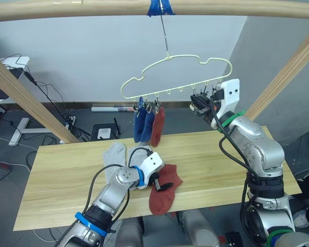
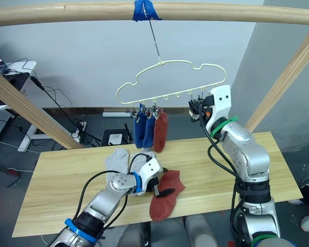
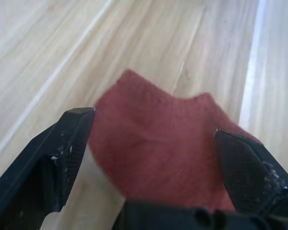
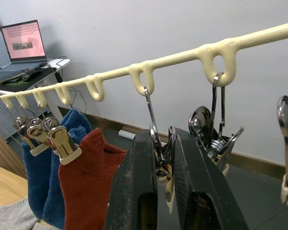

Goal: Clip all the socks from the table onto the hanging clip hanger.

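Straddling the loose red sock, your left gripper is wide open and holds nothing.
The sock lies flat on the table, long axis running toward you, cuff end between the fingers. Up at the clip hanger, your right gripper is pinched shut on a metal clip, well above and right.

Looks like a robotics lab: bare grey floor with loose cables, power strip, laptop on side bench, wooden pole frame rigged over the desk.
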